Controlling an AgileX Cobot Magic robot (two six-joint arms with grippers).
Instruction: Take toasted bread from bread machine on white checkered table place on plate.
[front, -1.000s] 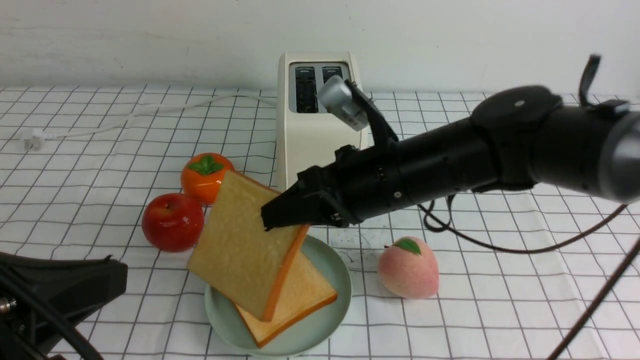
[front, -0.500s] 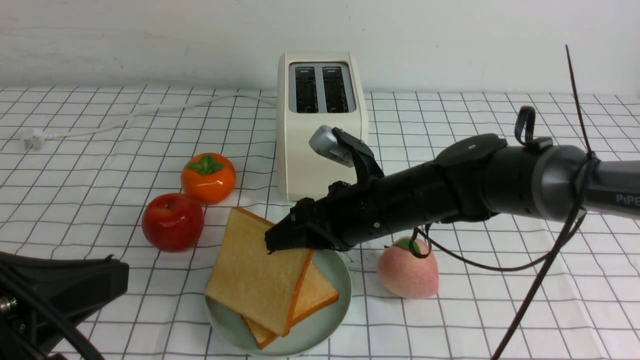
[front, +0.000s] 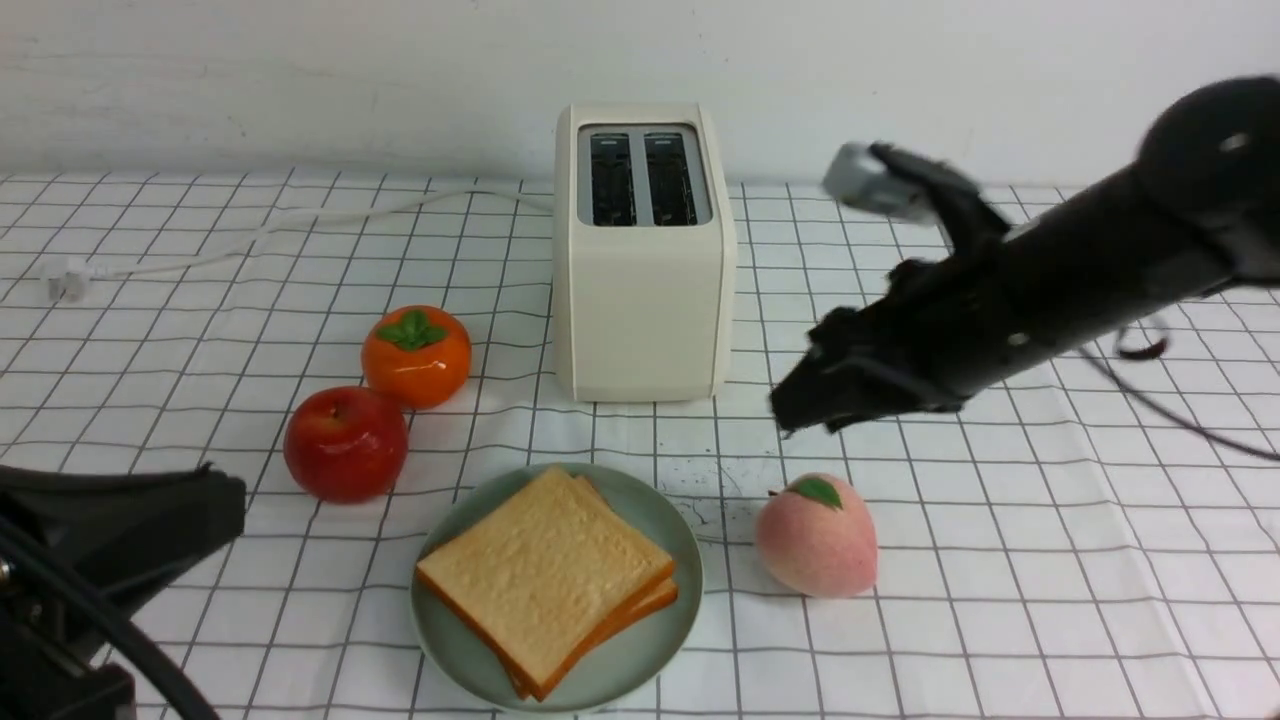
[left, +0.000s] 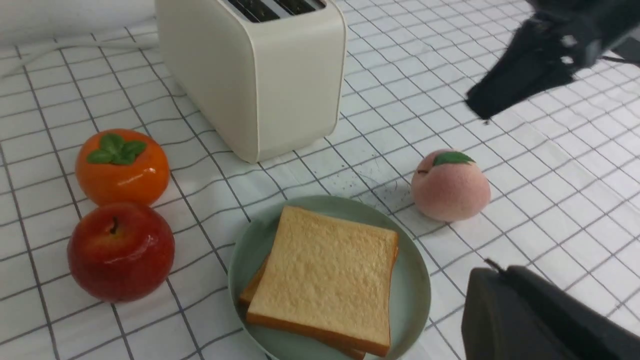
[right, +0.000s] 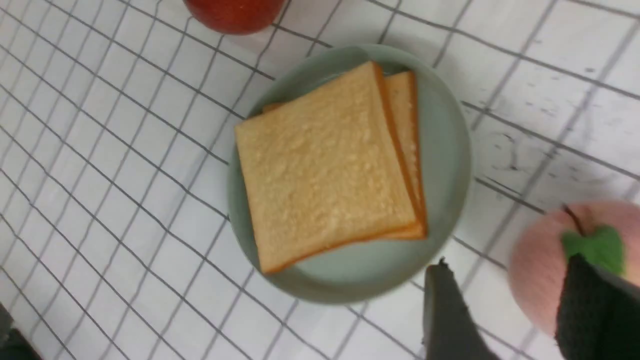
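Observation:
Two slices of toasted bread (front: 545, 570) (left: 325, 270) (right: 325, 165) lie stacked flat on the mint-green plate (front: 640, 665) (left: 415, 295) (right: 445, 150) near the front of the white checkered table (front: 1000, 600). The cream bread machine (front: 640, 300) (left: 260, 90) stands behind it, both slots empty. My right gripper (front: 790, 415) (left: 480, 102) (right: 507, 262) hangs above the cloth to the right of the bread machine, open, with nothing between its fingers. My left gripper (front: 225, 500) (left: 492, 267) hovers at the front left, shut and empty.
A pink peach (front: 818, 537) (left: 450, 185) (right: 540, 260) sits just right of the plate, below the right gripper. A red apple (front: 345, 443) (left: 120, 250) and an orange persimmon (front: 416, 355) (left: 122, 167) stand left of the plate. The white cord (front: 250, 240) trails to the back left.
The right gripper let go of the upper slice, which now lies flat on the other slice. It then rose and drew back to the right. The left arm stayed still.

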